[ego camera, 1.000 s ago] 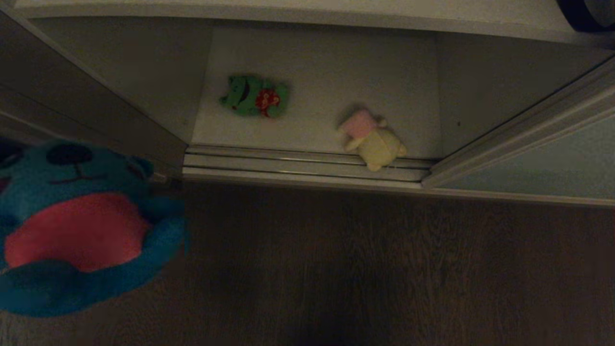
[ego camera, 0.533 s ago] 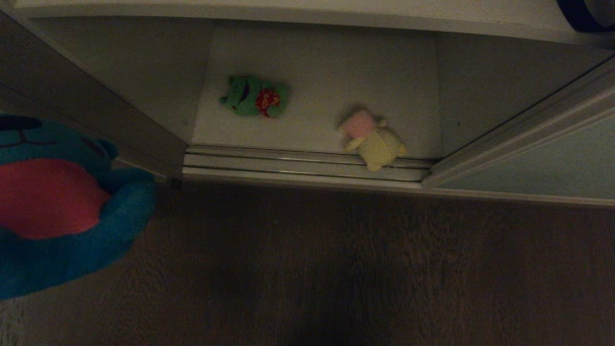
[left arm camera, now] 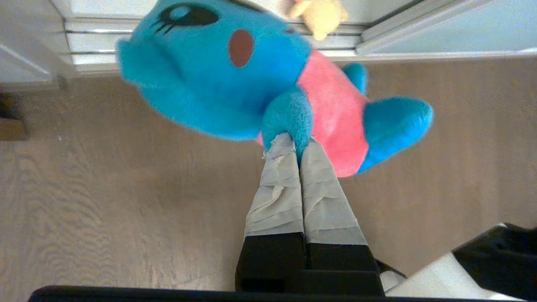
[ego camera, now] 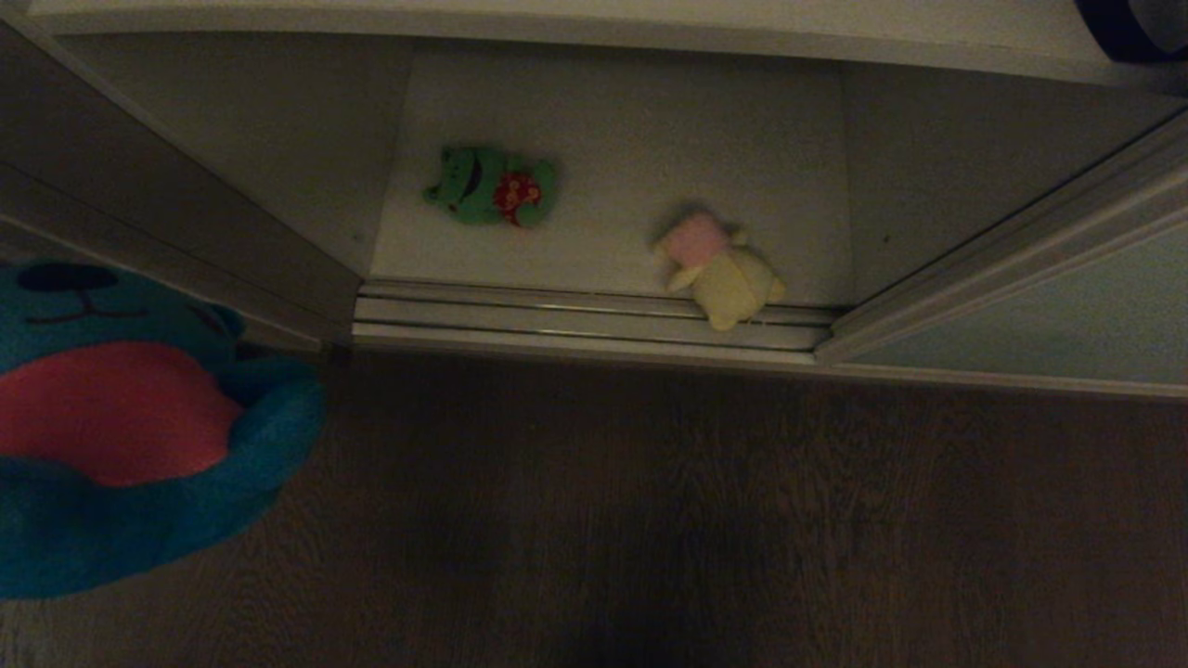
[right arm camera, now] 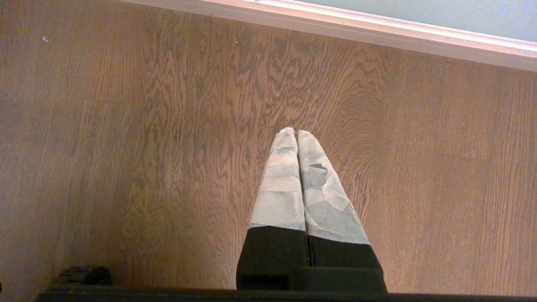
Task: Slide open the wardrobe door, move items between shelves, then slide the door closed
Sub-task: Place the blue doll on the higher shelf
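Right now my left tool (left arm camera: 298, 144) is clamped on one paw of the blue plush toy (left arm camera: 260, 79), its taped fingers (left arm camera: 279, 184) pressed together around the fabric. That toy, blue with a pink belly, hangs over the wooden floor (ego camera: 705, 520) at the left edge of the head view, outside the wardrobe and in front of its dark side trim (ego camera: 167, 232). My right tool (right arm camera: 297, 133) is idle over bare floor, its two fingers together and holding nothing.

Beyond the floor lies the ribbed metal floor track (ego camera: 585, 320), and behind it the bottom shelf (ego camera: 631, 121), an off-white board. Two toys lie on this shelf: the green plush toy (ego camera: 490, 186) with a red patch, towards the left, and the cream-yellow plush toy (ego camera: 719, 269) with pink, nearer the front on the right, its lower end resting on the track. They lie well apart. The sliding wardrobe door (ego camera: 1049, 306) stands to the right, leaving the compartment open. Counted: three plush toys, one held and two on the shelf. Part of a dark object (ego camera: 1128, 23) shows on the upper shelf edge at the far right.
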